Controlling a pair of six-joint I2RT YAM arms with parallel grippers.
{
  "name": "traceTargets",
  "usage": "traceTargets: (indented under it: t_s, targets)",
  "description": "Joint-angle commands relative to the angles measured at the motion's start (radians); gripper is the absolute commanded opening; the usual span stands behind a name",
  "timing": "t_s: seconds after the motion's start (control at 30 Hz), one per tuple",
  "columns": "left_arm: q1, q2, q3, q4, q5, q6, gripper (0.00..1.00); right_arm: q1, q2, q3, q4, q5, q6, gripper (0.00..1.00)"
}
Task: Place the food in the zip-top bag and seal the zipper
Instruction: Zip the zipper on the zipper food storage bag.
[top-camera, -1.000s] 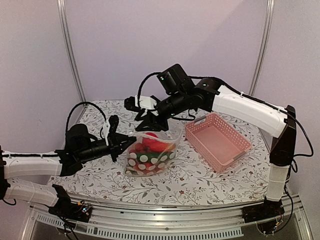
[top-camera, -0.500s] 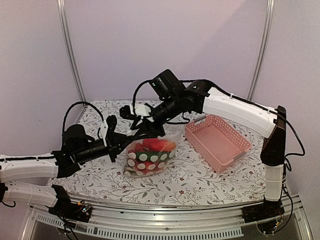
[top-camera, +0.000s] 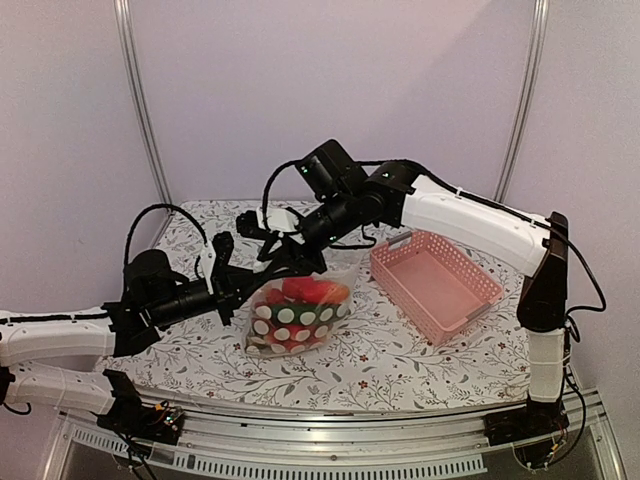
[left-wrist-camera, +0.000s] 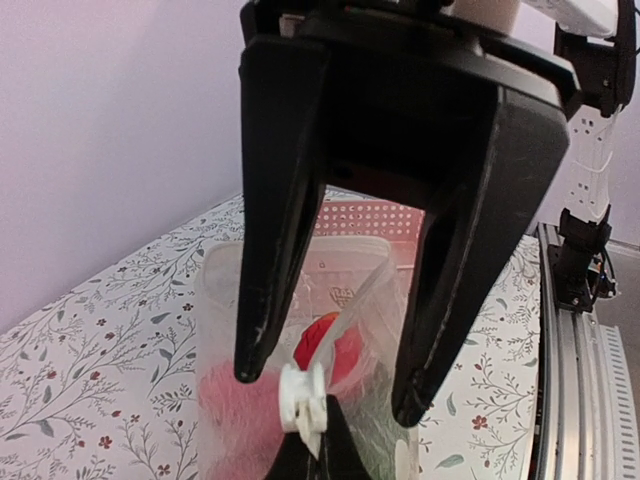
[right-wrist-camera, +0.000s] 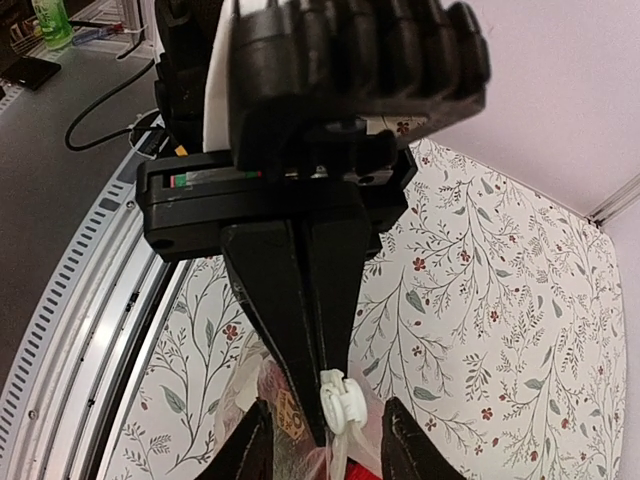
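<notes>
The clear zip-top bag (top-camera: 297, 318) stands on the table with the food inside it: red round fruits (top-camera: 310, 291) on top, and dark green and red surfaces with white dots below. My left gripper (top-camera: 248, 283) is shut on the zipper's end at its white slider (left-wrist-camera: 300, 392); its tips (left-wrist-camera: 320, 452) show at the bottom of the left wrist view. My right gripper (top-camera: 290, 262) is open, with its fingers (left-wrist-camera: 265, 250) on either side of the slider. The right wrist view shows the slider (right-wrist-camera: 338, 405) between the right gripper's tips (right-wrist-camera: 325, 450).
The pink lattice basket (top-camera: 435, 280) lies to the right of the bag with nothing in it. It also shows behind the bag in the left wrist view (left-wrist-camera: 370, 215). The floral tablecloth (top-camera: 400, 350) covers the table. Metal rails run along the near edge (top-camera: 330, 455).
My right arm has swung left and down until its open fingers straddle the slider at my left gripper. The left gripper has kept its hold; the bag has shifted slightly.
</notes>
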Motion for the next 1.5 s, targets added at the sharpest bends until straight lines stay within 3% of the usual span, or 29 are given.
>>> traceTargets:
  t_s: [0.0,0.1,0.37,0.5,0.77,0.93,1.23,1.47]
  targets:
    - [-0.02,0.002,0.006,0.015,-0.009,0.01,0.0,0.007,0.031,0.027,0.0,0.008,0.011,0.37]
    - [-0.024,0.007,0.006,0.012,-0.014,0.032,0.0,0.007,0.036,0.031,-0.002,0.003,0.012,0.33]
    - [-0.025,0.009,0.008,-0.002,-0.045,0.035,0.0,0.008,0.029,0.034,0.005,-0.011,0.016,0.09]
    - [-0.025,0.009,0.011,-0.014,-0.073,0.035,0.0,0.011,0.03,0.037,0.009,0.017,0.021,0.03]
    - [-0.025,0.001,0.011,-0.001,-0.086,0.029,0.05,0.022,0.038,0.036,-0.004,0.072,0.025,0.0]
    - [-0.025,-0.005,0.006,0.009,-0.086,0.03,0.0,0.025,0.049,0.052,-0.014,0.118,0.038,0.0]
    - [-0.025,-0.096,-0.062,0.054,-0.234,0.021,0.0,0.024,0.095,0.092,-0.061,0.306,0.074,0.0]
    - [-0.023,-0.109,-0.075,0.04,-0.306,0.025,0.0,0.006,0.095,0.092,-0.071,0.362,0.107,0.0]
